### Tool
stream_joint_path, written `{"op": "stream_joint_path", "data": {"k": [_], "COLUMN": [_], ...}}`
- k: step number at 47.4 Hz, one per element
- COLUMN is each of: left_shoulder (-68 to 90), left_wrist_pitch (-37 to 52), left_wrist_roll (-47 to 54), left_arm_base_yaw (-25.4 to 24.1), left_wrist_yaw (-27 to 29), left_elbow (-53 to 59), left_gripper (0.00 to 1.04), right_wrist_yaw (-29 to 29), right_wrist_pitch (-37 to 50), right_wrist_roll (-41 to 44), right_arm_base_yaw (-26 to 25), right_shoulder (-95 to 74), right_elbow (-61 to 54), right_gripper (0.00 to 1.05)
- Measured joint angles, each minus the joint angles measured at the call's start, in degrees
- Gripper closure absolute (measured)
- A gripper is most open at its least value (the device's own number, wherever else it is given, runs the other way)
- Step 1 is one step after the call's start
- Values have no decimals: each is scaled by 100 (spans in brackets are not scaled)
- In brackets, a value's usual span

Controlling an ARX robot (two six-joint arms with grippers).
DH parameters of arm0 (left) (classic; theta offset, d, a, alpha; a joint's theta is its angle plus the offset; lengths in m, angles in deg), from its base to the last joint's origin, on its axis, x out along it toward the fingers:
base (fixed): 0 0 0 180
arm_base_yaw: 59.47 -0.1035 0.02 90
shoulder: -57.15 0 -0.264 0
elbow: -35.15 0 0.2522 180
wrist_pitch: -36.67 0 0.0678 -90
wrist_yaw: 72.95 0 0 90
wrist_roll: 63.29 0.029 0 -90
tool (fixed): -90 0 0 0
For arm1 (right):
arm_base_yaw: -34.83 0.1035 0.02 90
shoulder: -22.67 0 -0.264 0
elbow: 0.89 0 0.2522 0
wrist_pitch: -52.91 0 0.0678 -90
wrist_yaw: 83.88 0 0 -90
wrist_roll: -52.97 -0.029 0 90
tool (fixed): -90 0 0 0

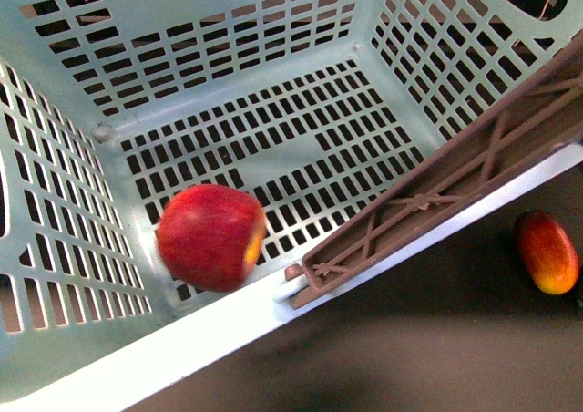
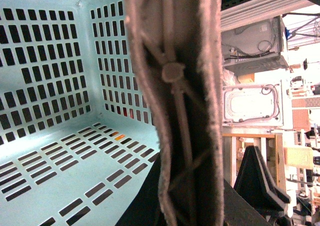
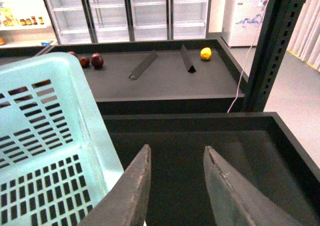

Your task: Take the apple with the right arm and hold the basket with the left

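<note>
The red apple (image 1: 209, 237), with a yellowish patch on its right side, is inside the light teal basket (image 1: 109, 139), near the basket's front rim; its outline is slightly blurred. A brown ribbed handle strip (image 1: 437, 189) runs along the basket's right rim. In the left wrist view my left gripper (image 2: 187, 188) is open around this brown strip (image 2: 175, 76), with the basket's slotted walls (image 2: 50, 86) beside it. My right gripper (image 3: 176, 151) is open and empty, over a dark bin next to the basket's corner (image 3: 45, 131). The apple is out of view in both wrist views.
An elongated red-and-yellow fruit (image 1: 547, 251) lies on the dark surface right of the basket. The far shelf holds small dark red fruits (image 3: 96, 60), two dark dividers (image 3: 142, 65) and a yellow fruit (image 3: 205, 53). A dark post (image 3: 270, 51) stands at the right.
</note>
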Motion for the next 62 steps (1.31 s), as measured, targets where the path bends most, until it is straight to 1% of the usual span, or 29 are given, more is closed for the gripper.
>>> {"op": "stream_joint_path", "data": {"k": [7,12,15,20,46,51,62], "left_shoulder": [0,0,0,0,0,0,0], "left_wrist_pitch": [0,0,0,0,0,0,0], "left_wrist_roll": [22,17,20,20,17,20,20], "left_arm_base_yaw": [0,0,0,0,0,0,0], "left_wrist_yaw": [13,-2,-4,-9,-13,7,2], "left_elbow": [0,0,0,0,0,0,0], "left_gripper": [98,98,98,98,98,98,98], "right_wrist_yaw": [138,254,605,638,664,660,673], "right_wrist_pitch": [15,2,-44,-140,-1069,-955,-1508], "right_wrist_roll": [63,87,92,90,92,94,96], "right_arm_base_yaw": [-151,-234,-483,-678,-684,-684,-684], "right_shoulder": [424,719,903,1193,2680,2811,3407], "right_elbow": [-468,-721,-861,-1056,-1626,-1746,-1746], "right_gripper": [103,103,103,103,103,103,103]}}
